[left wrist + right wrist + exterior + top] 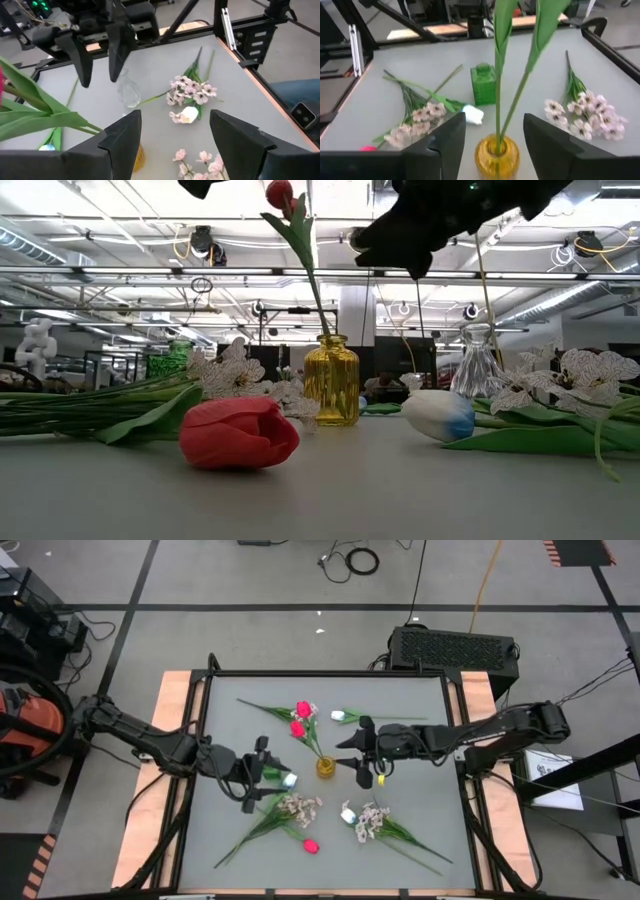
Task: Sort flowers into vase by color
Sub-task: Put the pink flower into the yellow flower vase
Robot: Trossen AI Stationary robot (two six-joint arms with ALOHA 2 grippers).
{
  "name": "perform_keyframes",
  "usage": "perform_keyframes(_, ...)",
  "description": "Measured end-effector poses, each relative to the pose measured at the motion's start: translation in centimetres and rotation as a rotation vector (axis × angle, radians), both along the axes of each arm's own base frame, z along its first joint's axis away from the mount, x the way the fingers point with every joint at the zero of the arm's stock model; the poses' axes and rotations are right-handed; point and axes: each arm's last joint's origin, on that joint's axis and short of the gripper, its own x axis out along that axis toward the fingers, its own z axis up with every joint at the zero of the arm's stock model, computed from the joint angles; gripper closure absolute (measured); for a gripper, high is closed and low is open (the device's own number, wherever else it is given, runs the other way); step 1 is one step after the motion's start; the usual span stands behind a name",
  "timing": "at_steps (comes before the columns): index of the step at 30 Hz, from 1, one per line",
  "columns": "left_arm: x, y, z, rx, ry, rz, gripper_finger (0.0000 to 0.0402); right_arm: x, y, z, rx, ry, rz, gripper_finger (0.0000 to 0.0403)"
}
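- High view: left gripper [262,772] hovers left of the yellow vase [326,767], fingers spread, holding nothing.
- Two pink-red tulips [300,718] stand in the yellow vase at table centre.
- Right gripper [362,752] hangs just right of the vase, fingers parted beside the green stems [499,95].
- Blossom sprays [298,806], a white tulip [348,813] and another pink-red tulip [311,846] lie in front.

Grey table [230,715] with wooden side strips. At centre, yellow vase [326,767]; at twelve o'clock, pink-red tulips [300,718]; at one, white tulip [345,716]; at six, blossom sprays [298,806] and loose red tulip [310,845].
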Motion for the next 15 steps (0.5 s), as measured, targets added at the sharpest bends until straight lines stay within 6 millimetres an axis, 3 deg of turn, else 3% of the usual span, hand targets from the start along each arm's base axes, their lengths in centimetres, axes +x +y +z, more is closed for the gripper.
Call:
perform_keyframes(10, -1.0, -2.3, -0.1, -0.064, 0.024, -0.075, 0.0158, -1.5, 0.0, 1.2, -0.001, 0.015, 0.005, 0.0216)
perform_keyframes(15, -2.2, -4.6, -1.5, -0.185, 0.167, -0.08, 0.0158, -2.3, 0.1, 1.5, 0.021, 0.042, -0.004, 0.0216)
